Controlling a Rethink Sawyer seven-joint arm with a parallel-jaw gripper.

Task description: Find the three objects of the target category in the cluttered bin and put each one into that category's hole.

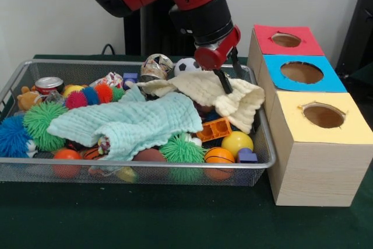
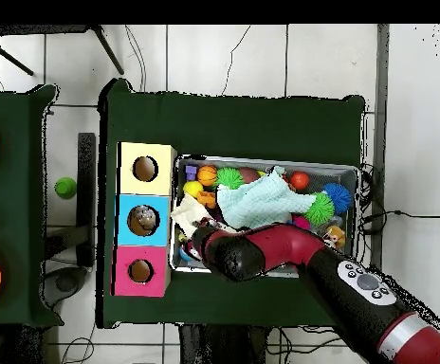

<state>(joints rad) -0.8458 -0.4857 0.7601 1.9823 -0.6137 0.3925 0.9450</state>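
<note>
One arm is at work over the bin (image 1: 17, 80), its end effector (image 1: 228, 80) lowered onto the cream cloth (image 1: 224, 94) at the end nearest the boxes. Dark fingers (image 1: 224, 81) press into the cloth; whether they are parted or clamped on fabric I cannot tell from either view.

Bin contents: a mint cloth (image 1: 131, 123) lies across the middle, hiding much of the pile. Visible around it are a soccer ball (image 1: 187, 66), a yellow ball (image 1: 237, 142), an orange block (image 1: 214, 129), small basketballs (image 1: 220, 155), spiky green balls (image 1: 41, 123) and a tin (image 1: 49, 85).

The hole (image 1: 301, 72) sits in the blue-topped box, middle of three standing just beside the bin on the green surface (image 1: 145, 220). In the overhead view something round appears to lie inside that hole (image 2: 142, 220).

Judgement: the step in hand looks like clearing the cream cloth to expose what lies beneath. Done well, that means pinching fabric only, lifting straight up, and dropping it on the far pile, not over the boxes. The cloth drapes over the rim; dragging sideways could snag the mesh.
</note>
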